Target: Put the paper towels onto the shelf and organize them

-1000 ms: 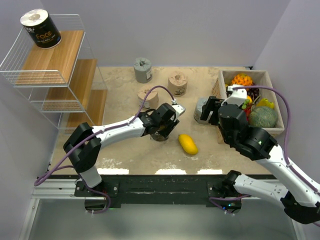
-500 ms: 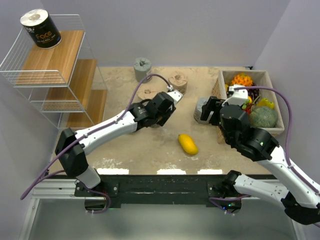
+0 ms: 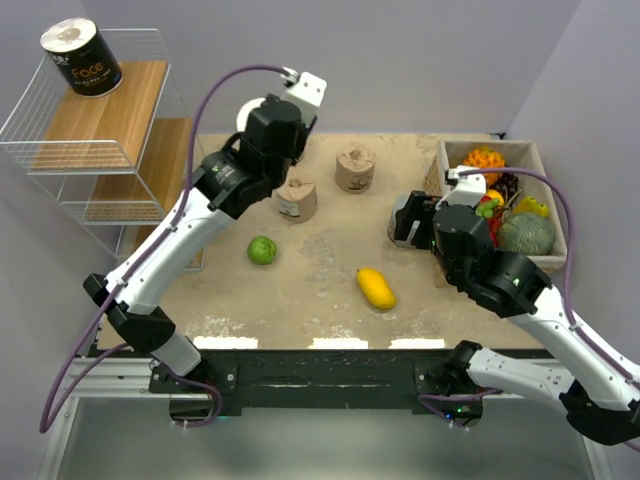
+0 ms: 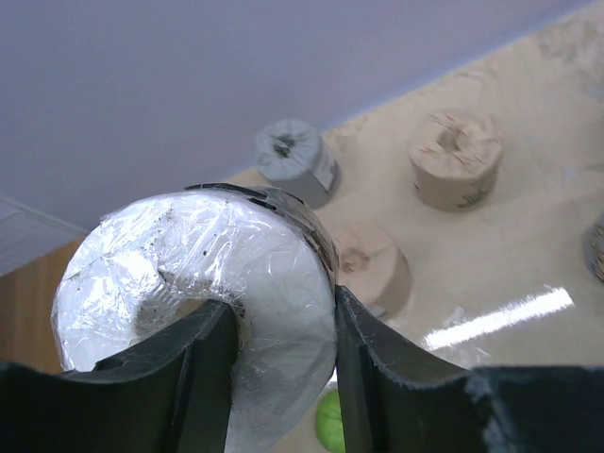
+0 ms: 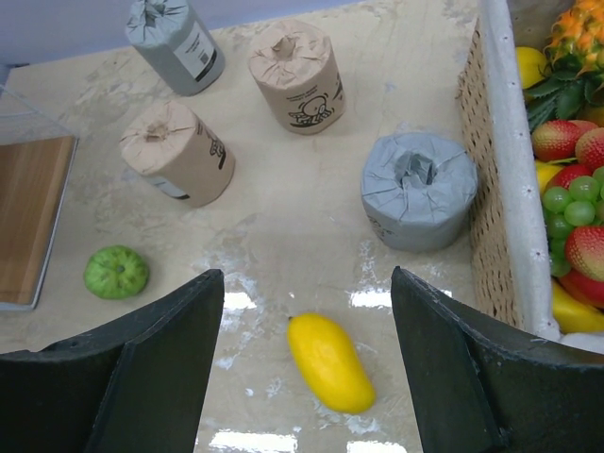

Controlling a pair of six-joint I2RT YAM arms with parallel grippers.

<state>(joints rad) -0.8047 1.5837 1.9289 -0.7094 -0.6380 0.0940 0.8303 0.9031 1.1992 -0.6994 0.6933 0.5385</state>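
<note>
My left gripper (image 3: 262,122) is shut on a black-wrapped paper towel roll (image 4: 217,274) and holds it high above the back of the table, right of the shelf (image 3: 110,150); the roll's white end faces the wrist camera. Another black roll (image 3: 80,57) stands on the shelf's top tier. Two tan rolls (image 3: 297,198) (image 3: 354,168) stand on the table. A grey roll (image 5: 175,44) stands at the back, hidden by the left arm in the top view. A second grey roll (image 5: 418,189) sits by the fruit box. My right gripper (image 5: 307,278) is open and empty above the table.
A yellow mango (image 3: 376,288) lies in the middle front of the table. A green fruit (image 3: 262,250) lies left of it. The tan box of fruit (image 3: 545,262) stands at the right edge. A shelf board (image 5: 28,217) shows at the left in the right wrist view.
My left gripper has risen from the table's middle with the black roll and swung back and left toward the shelf, uncovering the green fruit. The right arm has hardly moved.
</note>
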